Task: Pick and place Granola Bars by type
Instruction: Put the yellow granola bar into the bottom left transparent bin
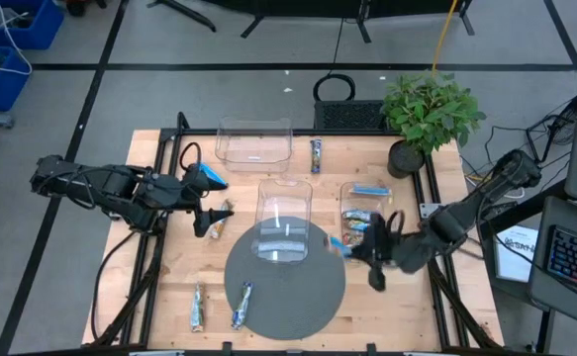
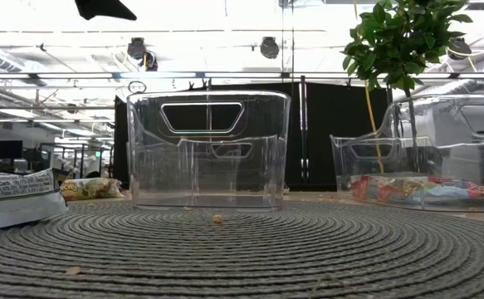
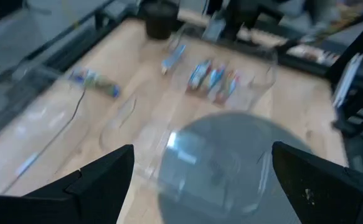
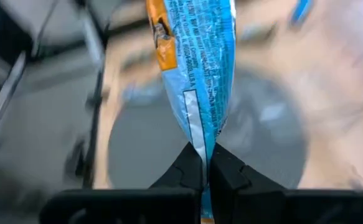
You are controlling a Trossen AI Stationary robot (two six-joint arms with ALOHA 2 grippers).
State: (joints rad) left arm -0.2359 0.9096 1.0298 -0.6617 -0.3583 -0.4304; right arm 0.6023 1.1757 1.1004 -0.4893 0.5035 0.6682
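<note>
right gripper (image 4: 205, 165) is clamped on the seam end of a blue granola bar (image 4: 197, 62); the wrapper stands up from the jaws. The fine print on it is mostly too small to read, only "U.S.A." comes through, plus an orange patch at 1 edge. In the high view the right gripper (image 1: 379, 249) sits at the right edge of the round grey mat (image 1: 286, 292), just beside the right clear bin (image 1: 367, 210), with the blue bar (image 1: 336, 243) poking out toward the mat.

left gripper (image 1: 209, 203) is over the left part of the wooden bench (image 1: 169, 297), fingers (image 3: 100, 180) spread wide, nothing between them. A tan bar (image 1: 219, 220) lies on the bench just beside it.

Other bars:
- right bin holds several, blue and tan/red mixed (image 2: 416, 189)
- 1 bar (image 1: 316, 155) on the bench between the back bin (image 1: 254, 143) and the potted plant (image 1: 429, 111)
- 1 bar (image 1: 242, 305) on the mat's left edge, 1 more (image 1: 199, 307) on the bench just left of it
- low view: a white/grey wrapper (image 2: 13, 195) on the mat at the left, its print partly legible ("Total Carb."); a yellowish wrapper (image 2: 90, 188) behind it

Centre bin (image 1: 284, 213) stands on the mat's back edge and looks empty in the low view.
</note>
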